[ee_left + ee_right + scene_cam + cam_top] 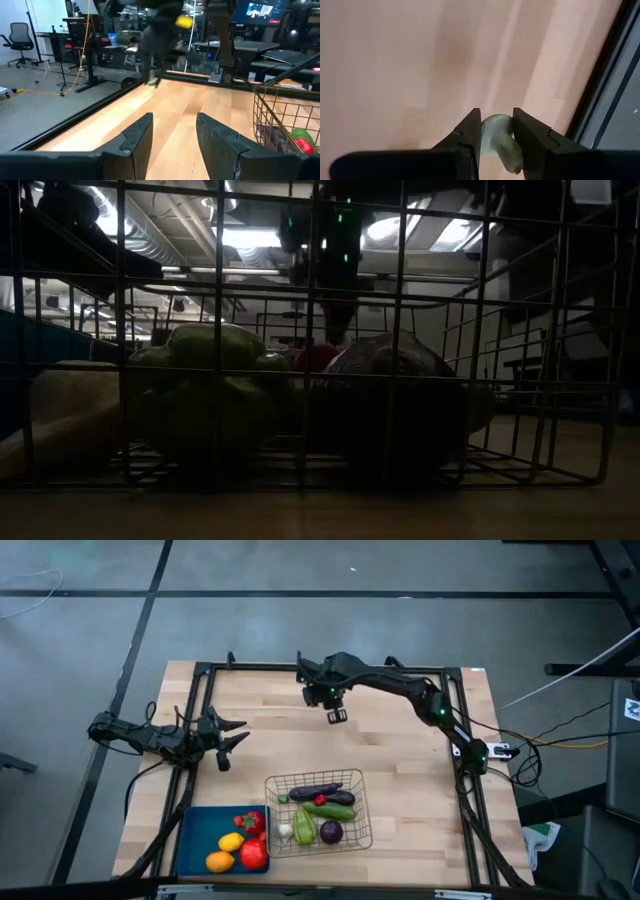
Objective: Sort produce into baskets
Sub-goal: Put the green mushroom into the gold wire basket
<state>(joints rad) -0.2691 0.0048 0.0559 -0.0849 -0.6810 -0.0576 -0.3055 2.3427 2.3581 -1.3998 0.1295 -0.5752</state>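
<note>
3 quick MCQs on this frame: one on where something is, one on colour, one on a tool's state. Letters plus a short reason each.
1. Where is the purple eggplant?
A. in the blue tray
B. in the wire basket
C. on the bare table

2. What colour is the fruit at the front left corner of the blue tray?
A. orange
B. purple
C. white

3. What is the right tool doing?
A. hanging open and empty
B. shut on a pale, whitish item
C. resting inside the wire basket

Answers:
1. B: the high view shows the eggplant lying inside the wire basket.
2. A: the orange sits in that corner, next to the lemon.
3. B: the right wrist view shows the pale item pinched between the tool's fingers, above bare wood.
</note>
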